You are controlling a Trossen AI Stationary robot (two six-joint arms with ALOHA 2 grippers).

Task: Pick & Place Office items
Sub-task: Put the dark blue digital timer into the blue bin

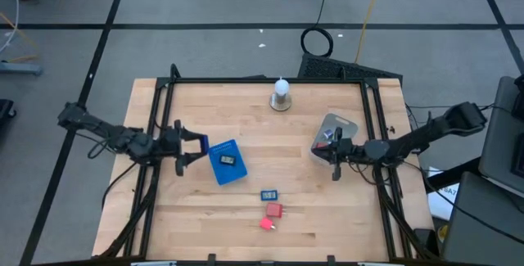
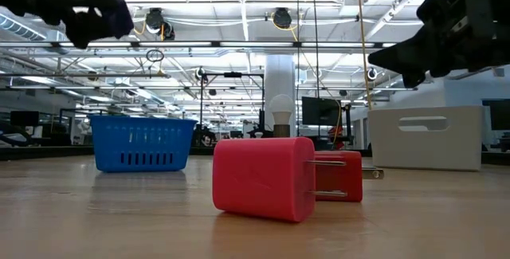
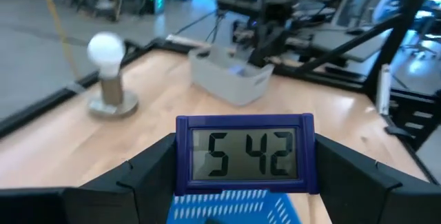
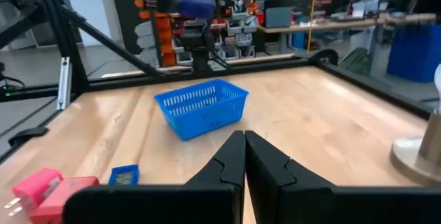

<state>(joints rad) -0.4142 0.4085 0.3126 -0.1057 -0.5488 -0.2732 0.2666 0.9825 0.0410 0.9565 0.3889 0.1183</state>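
Observation:
My left gripper (image 1: 195, 144) is shut on a small blue digital clock (image 3: 244, 154) that reads 5:42, held just left of and above the blue basket (image 1: 227, 162). A dark piece (image 1: 230, 160) lies in the basket. On the table near the front lie another small blue clock (image 1: 269, 194) and two red plug blocks (image 1: 273, 209) (image 1: 267, 223), the nearest standing large in the low view (image 2: 263, 175). My right gripper (image 1: 334, 158) is shut and empty above the grey container (image 1: 340, 127). My left gripper pinches the clock by its two short ends (image 3: 182, 156) between its two fingers (image 3: 148, 169). The fingers come level from the table's left. The clock is upright, display facing back at the wrist camera, lifted clear above the basket's rim (image 3: 234, 207).
A light bulb on a round base (image 1: 281, 94) stands at the far middle of the table. A black frame (image 1: 262, 80) runs along the table's far edge and both sides. Bare wood lies between the basket and the grey container.

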